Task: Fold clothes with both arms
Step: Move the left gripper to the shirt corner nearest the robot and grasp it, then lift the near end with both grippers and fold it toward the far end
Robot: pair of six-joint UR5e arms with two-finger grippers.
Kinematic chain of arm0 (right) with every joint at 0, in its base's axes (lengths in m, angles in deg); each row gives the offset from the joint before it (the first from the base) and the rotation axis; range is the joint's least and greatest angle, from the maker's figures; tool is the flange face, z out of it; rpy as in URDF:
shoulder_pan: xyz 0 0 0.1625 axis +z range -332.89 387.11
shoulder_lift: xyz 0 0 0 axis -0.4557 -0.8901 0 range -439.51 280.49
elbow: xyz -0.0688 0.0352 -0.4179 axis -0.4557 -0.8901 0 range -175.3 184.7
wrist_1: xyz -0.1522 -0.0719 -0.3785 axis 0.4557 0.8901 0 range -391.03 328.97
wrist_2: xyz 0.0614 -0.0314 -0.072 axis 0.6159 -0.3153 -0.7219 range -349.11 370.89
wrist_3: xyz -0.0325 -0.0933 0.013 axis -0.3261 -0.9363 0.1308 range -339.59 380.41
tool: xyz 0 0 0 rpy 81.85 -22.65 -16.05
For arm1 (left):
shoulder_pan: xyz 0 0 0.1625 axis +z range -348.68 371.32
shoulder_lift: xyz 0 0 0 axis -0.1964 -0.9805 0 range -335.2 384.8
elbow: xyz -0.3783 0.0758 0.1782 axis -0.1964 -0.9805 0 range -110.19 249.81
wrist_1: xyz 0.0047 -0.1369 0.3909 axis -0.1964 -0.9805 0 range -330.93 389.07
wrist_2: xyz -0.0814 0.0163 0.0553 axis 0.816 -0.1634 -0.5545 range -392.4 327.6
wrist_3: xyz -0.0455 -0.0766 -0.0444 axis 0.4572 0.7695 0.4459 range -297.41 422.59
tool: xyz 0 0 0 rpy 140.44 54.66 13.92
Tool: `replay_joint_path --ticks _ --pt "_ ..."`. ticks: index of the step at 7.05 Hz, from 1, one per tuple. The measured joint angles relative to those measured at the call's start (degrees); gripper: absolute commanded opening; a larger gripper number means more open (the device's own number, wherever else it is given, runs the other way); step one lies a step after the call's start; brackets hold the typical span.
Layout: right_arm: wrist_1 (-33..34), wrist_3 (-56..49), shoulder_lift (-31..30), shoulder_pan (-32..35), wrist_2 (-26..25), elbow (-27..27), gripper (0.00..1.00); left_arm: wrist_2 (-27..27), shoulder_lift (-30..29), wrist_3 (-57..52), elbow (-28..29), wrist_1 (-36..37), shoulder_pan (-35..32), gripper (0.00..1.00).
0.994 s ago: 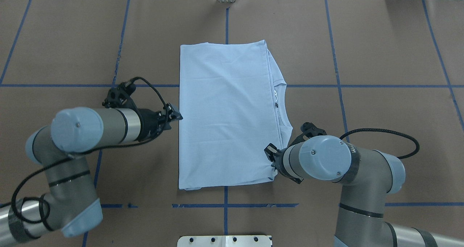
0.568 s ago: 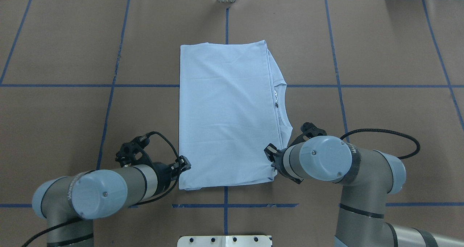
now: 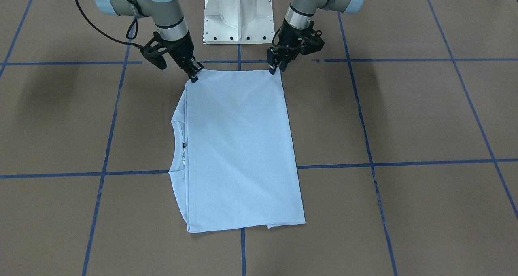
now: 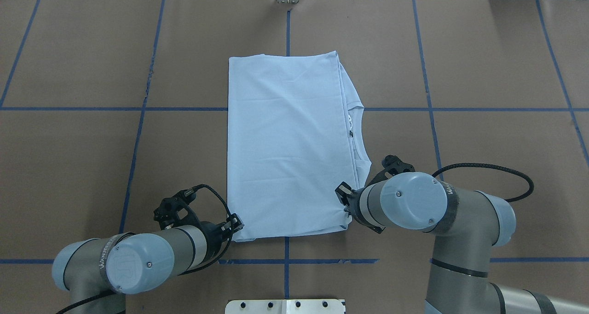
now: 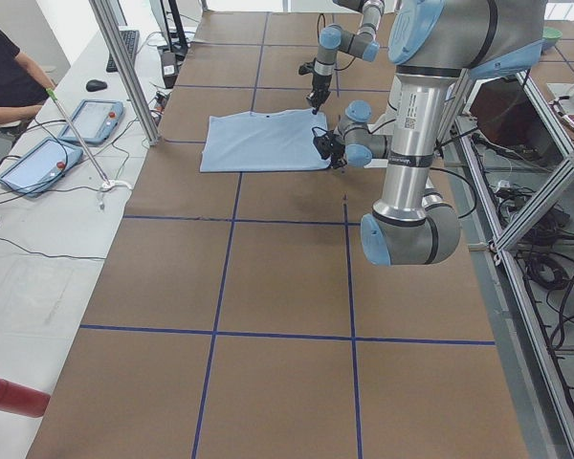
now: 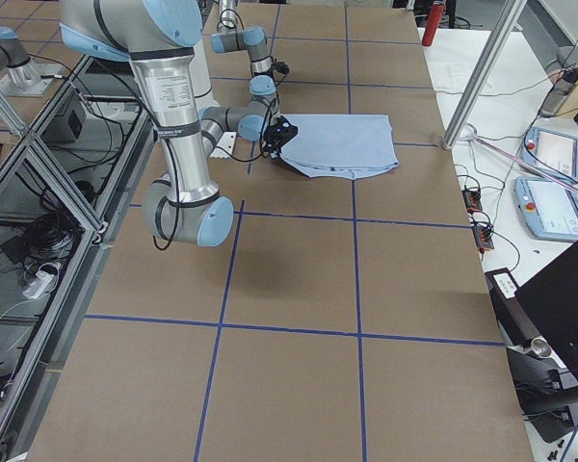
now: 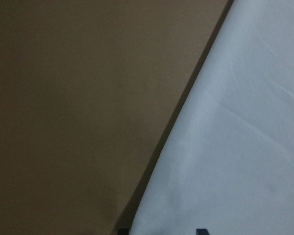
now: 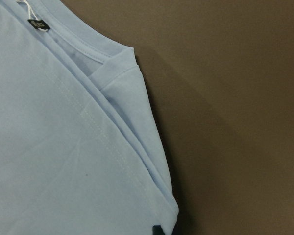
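While the half-folded T-shirt (image 4: 285,143) lies flat on the surface (image 4: 92,51), left pincer (image 3: 276,68) released at one near corner and right pincer (image 3: 193,76) at the other, its state unclear, a grasp that misses some layers may undo the fold.

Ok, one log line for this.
shirt folded | left hand open at near-left corner | right hand at near-right corner, grip unclear

Silver-grey tubular arms (image 4: 453,282) carry pale blue joint caps (image 4: 407,199) and looping black cables (image 4: 487,165).
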Motion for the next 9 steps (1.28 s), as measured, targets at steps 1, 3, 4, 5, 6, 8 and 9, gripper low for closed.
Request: replay_joint_path --ticks 1,3,4,5,6,8,9 --pt "0.0 0.0 0.0 0.0 0.0 0.4 0.00 0.0 0.0 0.0 0.2 0.0 0.1 0.32" --pt "0.1 0.0 -0.1 0.0 0.0 0.9 0.00 0.0 0.0 0.2 0.3 0.0 0.3 0.00" --pt "0.1 0.0 -0.1 0.0 0.0 1.0 0.00 0.0 -0.1 0.5 0.3 0.0 0.4 0.00" --pt "0.1 0.0 -0.1 0.0 0.0 1.0 0.00 0.2 -0.2 0.6 -0.3 0.0 0.4 0.00" --pt "0.0 0.0 -0.2 0.1 0.0 1.2 0.00 0.3 -0.2 0.5 -1.3 0.1 0.5 0.00" --pt "0.2 0.3 -3.5 -0.4 0.0 6.1 0.00 1.3 -0.2 1.7 -5.7 1.0 1.0 0.00" --pt "0.5 0.6 -6.8 -0.5 0.2 11.9 0.00 2.1 -0.7 2.7 -10.8 4.1 1.4 0.00"
